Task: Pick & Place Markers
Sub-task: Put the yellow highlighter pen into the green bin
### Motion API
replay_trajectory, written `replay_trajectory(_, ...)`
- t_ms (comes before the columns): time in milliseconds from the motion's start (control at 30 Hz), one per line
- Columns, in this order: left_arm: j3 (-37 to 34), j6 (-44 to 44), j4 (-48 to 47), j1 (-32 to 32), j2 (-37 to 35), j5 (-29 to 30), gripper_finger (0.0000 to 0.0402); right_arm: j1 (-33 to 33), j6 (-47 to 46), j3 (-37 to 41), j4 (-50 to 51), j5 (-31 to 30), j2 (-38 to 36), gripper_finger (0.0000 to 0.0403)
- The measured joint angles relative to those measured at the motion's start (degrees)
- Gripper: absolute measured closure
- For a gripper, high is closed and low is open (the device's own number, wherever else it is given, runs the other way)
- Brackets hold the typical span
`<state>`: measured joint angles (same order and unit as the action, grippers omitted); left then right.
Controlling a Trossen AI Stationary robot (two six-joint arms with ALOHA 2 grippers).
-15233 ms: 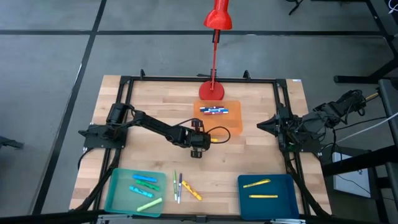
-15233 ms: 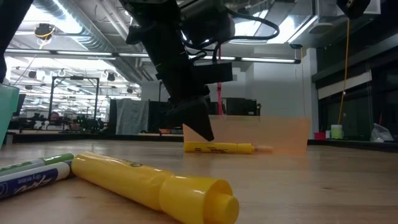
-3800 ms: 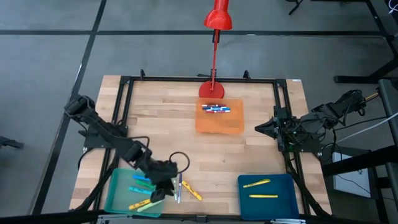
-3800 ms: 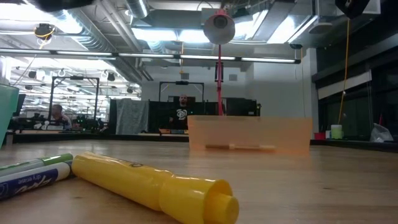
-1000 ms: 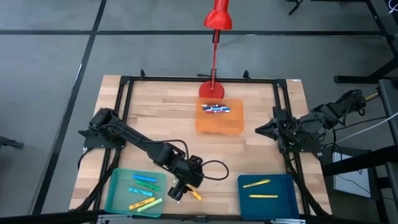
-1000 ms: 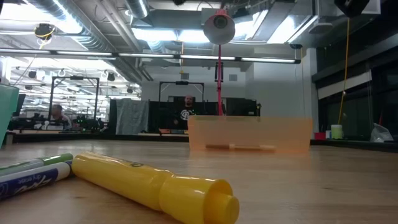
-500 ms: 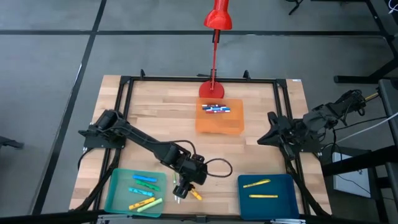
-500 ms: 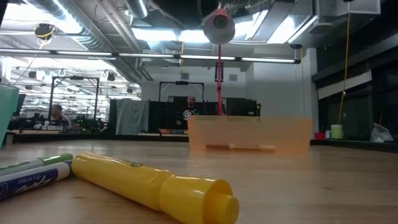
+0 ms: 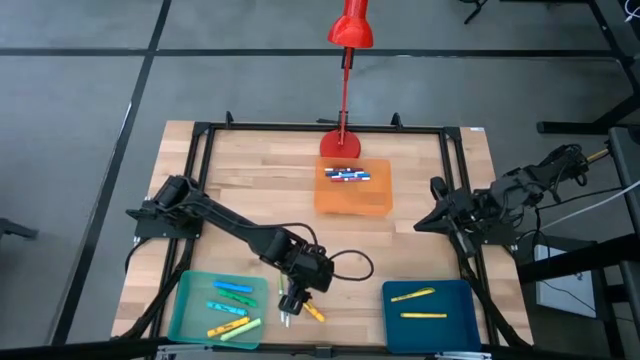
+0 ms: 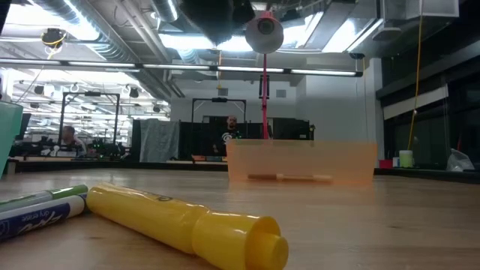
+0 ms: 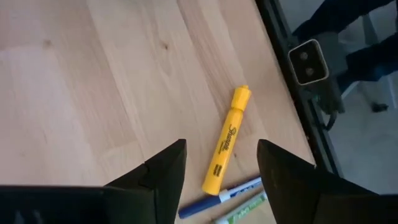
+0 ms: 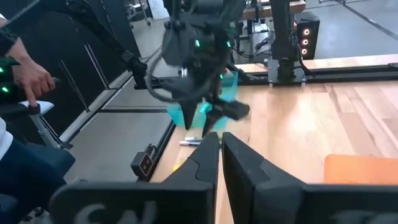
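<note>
Three loose markers lie flat on the wood near the table's front edge: a yellow marker [image 11: 227,140] [image 9: 313,312], a blue one [image 11: 217,200] and a green one [image 11: 244,208]. My left gripper [image 11: 221,168] [image 9: 290,303] hangs open just above them, pointing steeply down, and touches nothing. In the low view the yellow marker [image 10: 187,225] lies close by, with a white-and-green one [image 10: 37,210] beside it. My right gripper [image 9: 425,215] [image 12: 221,140] waits shut at the table's right edge, roughly level.
A teal tray [image 9: 192,318] with several markers stands at the front left. A blue tray [image 9: 445,330] with two yellow markers stands at the front right. An orange tray [image 9: 352,200] with markers and a red lamp [image 9: 342,143] stand at the back. A person's hand [image 12: 31,78] shows beyond the table.
My left gripper has risen over the loose markers and opened; it now shows only at the top of the low view. My right gripper has turned about its wrist in place and stays shut. The three loose markers have not moved, but another yellow one has gone into the teal tray.
</note>
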<state>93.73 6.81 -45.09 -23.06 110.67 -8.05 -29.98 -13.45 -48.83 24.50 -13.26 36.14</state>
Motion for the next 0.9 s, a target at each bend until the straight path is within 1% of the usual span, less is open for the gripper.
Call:
replay_trajectory(67,2.03,-0.44,-1.08,-0.48,-0.02,0.24,0.0209,0.00,-0.12,-0.01,0.53,0.00,0.00,0.0380)
replay_trajectory(200,4.50,-0.95,-2.82,-1.71,-0.02,3.04,0.0212,0.00,-0.87,-0.01,1.10,-0.02,0.00,0.0380)
replay_trajectory(267,5.82,-0.48,-3.15,-2.28,-0.05,3.41,0.0212,0.00,-0.89,0.00,1.10,-0.01,0.00,0.0380)
replay_trajectory(467,6.11,2.34,-3.53,-4.15,1.34,3.34,0.0210,0.00,-1.21,-0.01,1.10,-0.07,0.00,0.0380)
replay_trajectory(633,9.67,1.11,-5.56,-6.38,6.60,3.13,0.0212,0.02,-1.44,-0.01,1.10,-0.09,0.00,0.0380)
replay_trajectory(700,12.00,0.92,-7.89,-6.94,9.22,2.98,0.0212,0.01,-1.74,-0.01,1.10,-0.11,0.00,0.0380)
replay_trajectory(800,15.57,-1.59,-11.59,-7.34,13.28,3.47,0.0212,0.02,-2.83,-0.01,1.27,-0.15,0.01,0.0380)
replay_trajectory(900,17.81,-3.49,-13.28,-7.58,16.18,4.42,0.0214,0.02,-3.07,0.00,1.48,-0.13,0.02,0.0379)
